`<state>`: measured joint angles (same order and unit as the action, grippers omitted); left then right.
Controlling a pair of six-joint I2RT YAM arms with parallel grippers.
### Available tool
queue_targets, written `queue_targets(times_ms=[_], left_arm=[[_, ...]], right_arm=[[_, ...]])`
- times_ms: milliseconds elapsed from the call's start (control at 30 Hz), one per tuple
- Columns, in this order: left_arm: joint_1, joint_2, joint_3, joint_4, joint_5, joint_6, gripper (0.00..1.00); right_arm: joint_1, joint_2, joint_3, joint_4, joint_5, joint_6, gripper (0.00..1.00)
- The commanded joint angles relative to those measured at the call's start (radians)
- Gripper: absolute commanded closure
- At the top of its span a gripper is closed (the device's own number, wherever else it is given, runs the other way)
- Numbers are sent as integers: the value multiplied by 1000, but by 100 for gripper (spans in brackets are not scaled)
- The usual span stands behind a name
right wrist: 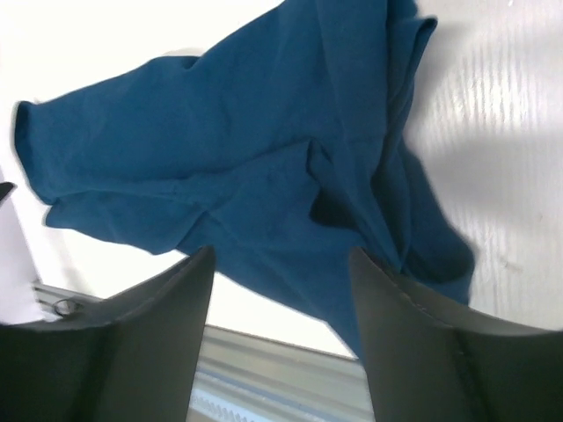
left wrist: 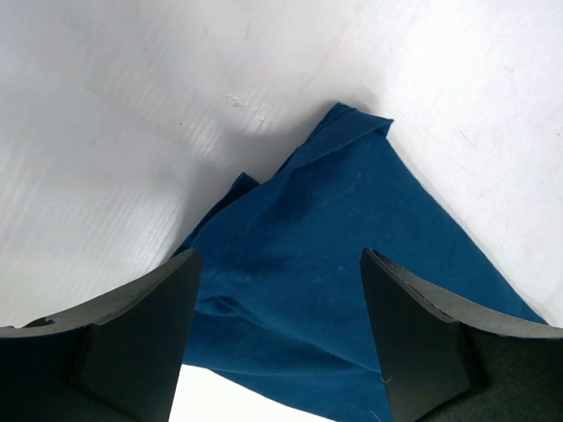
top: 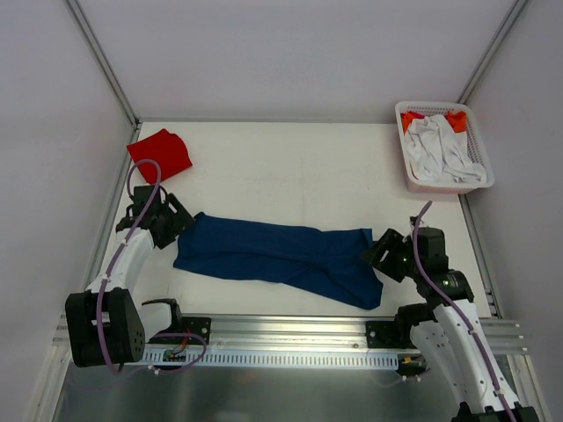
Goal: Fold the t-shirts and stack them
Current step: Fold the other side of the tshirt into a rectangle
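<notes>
As left hand [left wrist: 280,255], right hand [right wrist: 281,252] gape, t-shirt [top: 273,251] seemingly unheld

White arms [top: 123,261], black joints [top: 98,330], purple cables [top: 419,257]

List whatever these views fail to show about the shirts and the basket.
- Blue t-shirt: inner layers, all views, hidden by its own folds.
- Red t-shirt: fold layers, top view, too small.
- Basket: orange items, top view, mostly under white cloth.
</notes>
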<state>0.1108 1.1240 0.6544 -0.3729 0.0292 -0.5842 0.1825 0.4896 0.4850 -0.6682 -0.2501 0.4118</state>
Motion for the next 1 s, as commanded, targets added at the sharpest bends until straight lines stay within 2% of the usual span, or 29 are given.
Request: queue_targets(times_ms=[0, 133, 333, 433, 467, 567, 667, 800, 967], left_arm=[[-13, 26, 44, 29, 43, 27, 27], [-14, 25, 60, 32, 55, 38, 27], [-22, 33, 88, 40, 96, 46, 27], [-98, 57, 119, 49, 60, 58, 28], [-167, 65, 129, 51, 31, 64, 28], [-284, 98, 163, 49, -67, 72, 28], [-350, 132, 180, 51, -124, 75, 28], [-382, 148, 182, 60, -150, 90, 28], [-388, 154, 171, 83, -149, 113, 28]], right_arm=[[9, 81, -25, 145, 11, 10, 32], [12, 170, -54, 238, 6, 9, 26], [46, 239, -95, 298, 55, -5, 30], [135, 315, -62, 276, 139, -45, 31], [206, 343, -28, 271, 199, -54, 31], [371, 461, 68, 223, 358, -83, 32], [489, 562, 176, 176, 477, -110, 32], [575, 673, 298, 133, 584, -168, 31], [615, 808, 388, 133, 607, -246, 31]])
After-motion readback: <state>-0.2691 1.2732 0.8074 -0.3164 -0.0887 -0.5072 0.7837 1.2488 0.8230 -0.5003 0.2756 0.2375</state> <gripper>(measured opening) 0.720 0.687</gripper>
